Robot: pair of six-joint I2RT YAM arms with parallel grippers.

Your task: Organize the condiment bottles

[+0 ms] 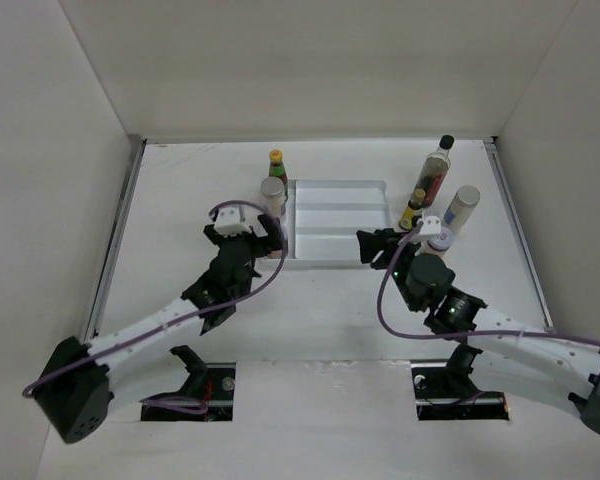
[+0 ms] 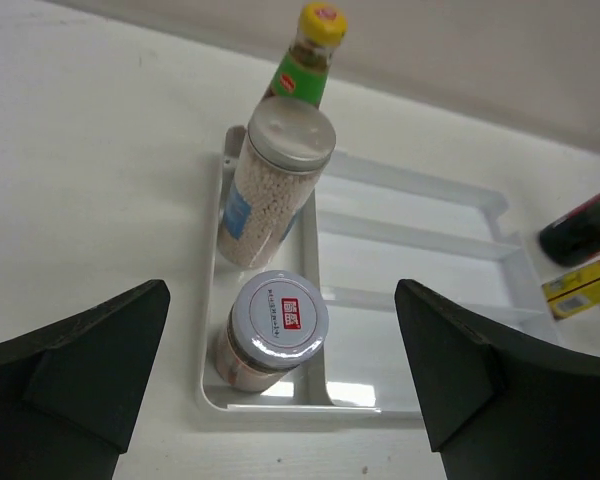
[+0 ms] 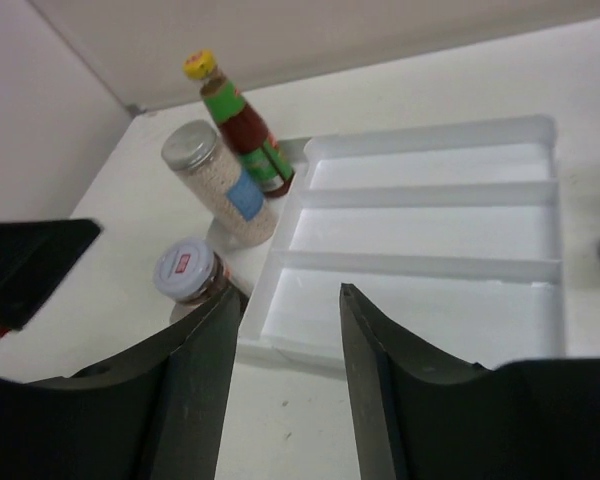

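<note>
Where white divided tray (image 1: pixel 335 222) lies mid-table: left gripper (image 1: pixel 250 238) at its 9 o'clock, jaws spread wide, empty; right gripper (image 1: pixel 375 245) at 4 o'clock, jaws partly parted, empty. Tall dark bottle (image 1: pixel 435 170), pale-lidded jar (image 1: pixel 462 210), yellow-capped bottle (image 1: pixel 412 212) at tray's 3 o'clock; spice jar (image 2: pixel 275 180), red-labelled jar (image 2: pixel 278 320), green-labelled sauce bottle (image 2: pixel 305 70) along 9 o'clock edge.

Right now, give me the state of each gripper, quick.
Left gripper: open wide, holding nothing.
Right gripper: open with a narrower gap, holding nothing.
</note>
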